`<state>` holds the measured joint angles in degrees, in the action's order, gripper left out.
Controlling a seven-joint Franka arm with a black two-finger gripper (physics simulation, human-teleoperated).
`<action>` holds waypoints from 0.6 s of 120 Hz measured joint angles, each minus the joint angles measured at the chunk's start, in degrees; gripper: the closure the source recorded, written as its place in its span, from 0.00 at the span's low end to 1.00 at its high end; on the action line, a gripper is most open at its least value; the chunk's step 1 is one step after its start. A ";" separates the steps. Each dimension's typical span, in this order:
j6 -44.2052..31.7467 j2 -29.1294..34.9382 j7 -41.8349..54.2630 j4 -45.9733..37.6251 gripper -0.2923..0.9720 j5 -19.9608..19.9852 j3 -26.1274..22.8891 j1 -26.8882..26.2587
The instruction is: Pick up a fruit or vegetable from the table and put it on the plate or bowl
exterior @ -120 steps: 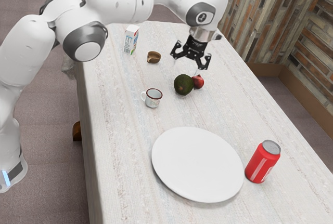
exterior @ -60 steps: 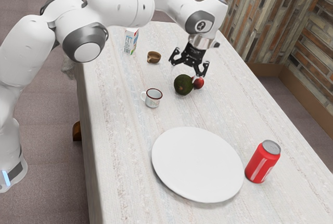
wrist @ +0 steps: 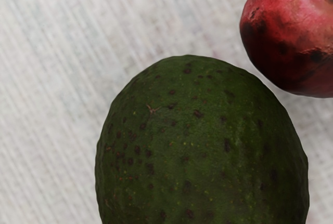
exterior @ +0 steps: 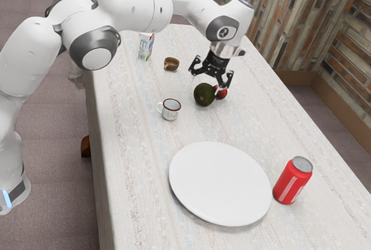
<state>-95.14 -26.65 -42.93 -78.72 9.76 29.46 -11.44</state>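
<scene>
In the wrist view the avocado (wrist: 203, 146) runs off the picture's edge, so one end of it is unseen, and the red fruit (wrist: 291, 31) is cropped at a corner. From the side, the claw (exterior: 212, 82) covers part of that fruit. The print on the carton (exterior: 146, 44) is too small to read.

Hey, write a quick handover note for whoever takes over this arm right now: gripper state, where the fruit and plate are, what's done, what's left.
Gripper: open, low over the avocado, holding nothing.
Avocado: on the table, close beside the red fruit, which lies on its exterior-view right.
Plate: white, nearer the camera, no fruit on it yet.
Done: the approach, with the hand lined up above the avocado.
Left: close on a fruit, lift it, carry it to the plate, release.
</scene>
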 joint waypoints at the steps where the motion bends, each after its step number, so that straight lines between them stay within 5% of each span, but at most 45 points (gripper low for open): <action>1: -0.07 0.03 0.00 -0.08 0.23 -0.06 -0.04 0.01; 72: -4.39 0.33 -0.10 -3.92 0.23 -1.67 -1.57 0.00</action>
<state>-99.53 -26.32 -43.03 -82.64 8.09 27.89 -11.44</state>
